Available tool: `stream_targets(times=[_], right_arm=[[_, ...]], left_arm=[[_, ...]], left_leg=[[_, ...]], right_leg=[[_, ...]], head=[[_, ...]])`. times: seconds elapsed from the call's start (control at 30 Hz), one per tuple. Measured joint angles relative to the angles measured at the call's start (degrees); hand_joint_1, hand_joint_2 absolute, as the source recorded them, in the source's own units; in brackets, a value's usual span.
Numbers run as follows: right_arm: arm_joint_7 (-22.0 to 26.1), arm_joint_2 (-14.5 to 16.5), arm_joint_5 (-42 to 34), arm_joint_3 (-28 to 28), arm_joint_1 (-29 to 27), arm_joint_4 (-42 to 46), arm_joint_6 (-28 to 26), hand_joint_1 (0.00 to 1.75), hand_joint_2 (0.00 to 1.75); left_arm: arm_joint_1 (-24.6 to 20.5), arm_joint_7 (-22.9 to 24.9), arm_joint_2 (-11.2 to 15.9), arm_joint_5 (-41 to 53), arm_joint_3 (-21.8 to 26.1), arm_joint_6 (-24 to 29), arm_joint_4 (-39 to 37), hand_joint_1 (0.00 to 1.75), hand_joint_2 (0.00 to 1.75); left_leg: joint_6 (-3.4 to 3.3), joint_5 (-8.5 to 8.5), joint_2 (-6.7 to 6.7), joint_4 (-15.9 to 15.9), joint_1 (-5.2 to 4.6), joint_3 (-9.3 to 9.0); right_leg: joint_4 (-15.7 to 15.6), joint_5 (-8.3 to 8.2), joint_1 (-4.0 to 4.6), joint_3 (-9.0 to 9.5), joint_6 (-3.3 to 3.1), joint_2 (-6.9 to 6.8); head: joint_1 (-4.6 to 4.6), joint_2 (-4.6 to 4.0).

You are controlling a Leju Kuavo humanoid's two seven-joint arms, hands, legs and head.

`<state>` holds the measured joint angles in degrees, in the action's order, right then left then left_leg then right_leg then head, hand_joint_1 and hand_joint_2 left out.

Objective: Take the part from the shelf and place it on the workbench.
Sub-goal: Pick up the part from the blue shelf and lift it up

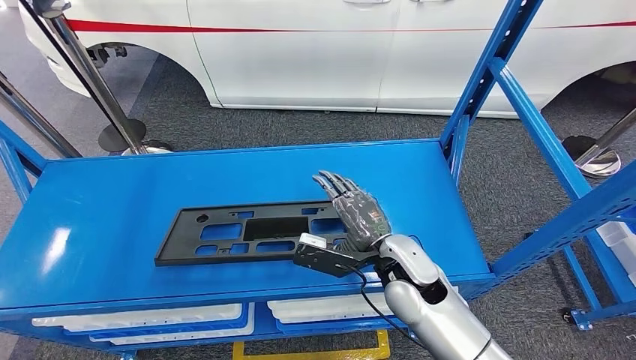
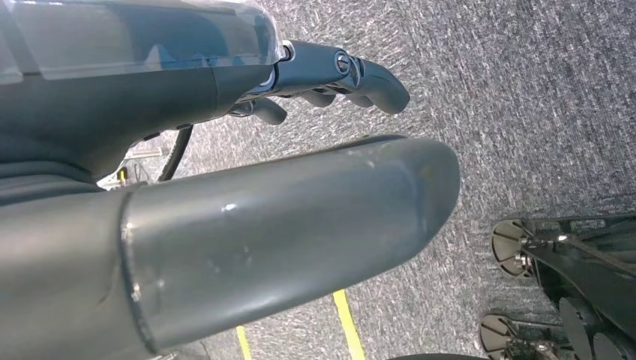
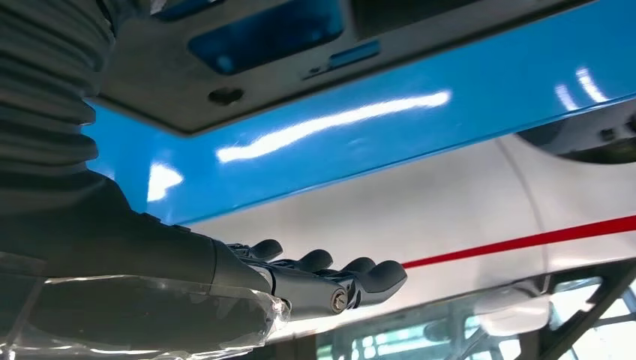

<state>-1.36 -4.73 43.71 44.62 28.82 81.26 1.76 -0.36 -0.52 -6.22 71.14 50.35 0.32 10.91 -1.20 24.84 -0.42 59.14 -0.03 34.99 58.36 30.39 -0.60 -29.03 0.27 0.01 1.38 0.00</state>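
A flat black part [image 1: 247,234] with many cut-out holes is lying on the blue shelf [image 1: 97,217], near its front edge. The right hand [image 1: 352,210] is hovering just over the part's right end, at about 3 o'clock from the part's middle. Its fingers are stretching out straight and apart, pointing toward 11 o'clock, and it is holding nothing. In the left wrist view, the left hand [image 2: 330,75] is hanging above the grey carpet [image 2: 525,97] with its fingers stretching out open, holding nothing. A white car [image 1: 337,52] is standing behind the shelf at 12 o'clock.
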Motion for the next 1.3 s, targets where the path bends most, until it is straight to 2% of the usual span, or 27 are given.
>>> stream_targets(times=[0.23,0.33,0.47,0.6,0.8,1.3], right_arm=[[2.51,-0.59,-7.54,-0.25,-0.69,3.91,1.72,0.00,0.00],[4.15,-1.15,-13.12,-0.51,-1.60,7.75,2.67,0.00,0.00],[4.42,-2.37,-15.95,-0.71,-2.29,12.86,3.57,0.00,0.00],[3.25,-3.80,-14.84,-0.73,-4.15,16.62,3.29,0.00,1.75],[0.92,-6.14,-9.06,0.64,-8.97,19.61,2.36,0.00,1.75],[0.55,-7.04,-7.67,2.85,-9.63,18.99,2.63,0.00,1.75]], left_arm=[[0.04,-0.21,0.09,-0.08,0.30,0.01,0.00,0.00,0.00],[0.08,-0.63,0.10,-0.22,0.50,-0.02,0.00,0.00,0.00],[0.08,-1.22,0.10,-0.21,0.72,-0.04,0.00,0.00,0.00],[0.10,-1.17,0.10,0.01,0.81,-0.04,0.00,0.00,0.00],[0.19,-0.96,0.13,0.40,1.26,0.05,0.00,0.00,0.00],[0.14,-1.03,0.33,1.02,1.65,-0.14,0.00,0.00,0.00]], left_leg=[[0.00,0.00,0.00,0.00,0.01,-0.01],[0.00,0.00,0.00,0.00,0.01,0.00],[0.01,0.01,0.01,0.00,0.01,0.00],[0.01,0.01,-0.01,0.00,0.01,-0.01],[0.02,0.05,0.00,0.00,0.00,0.00],[0.02,0.05,0.02,0.00,0.01,0.00]], right_leg=[[0.00,0.00,0.00,-0.01,0.00,0.00],[0.00,0.00,0.00,-0.01,0.00,0.00],[-0.01,0.00,0.00,-0.01,0.00,0.00],[-0.03,0.01,-0.01,0.01,0.00,-0.01],[-0.03,0.01,0.00,0.00,0.01,0.04],[-0.02,0.01,0.00,0.00,0.00,0.02]], head=[[-0.01,0.00],[0.00,0.00],[-0.01,0.00],[-0.01,0.00],[-0.01,0.00],[0.00,0.00]])
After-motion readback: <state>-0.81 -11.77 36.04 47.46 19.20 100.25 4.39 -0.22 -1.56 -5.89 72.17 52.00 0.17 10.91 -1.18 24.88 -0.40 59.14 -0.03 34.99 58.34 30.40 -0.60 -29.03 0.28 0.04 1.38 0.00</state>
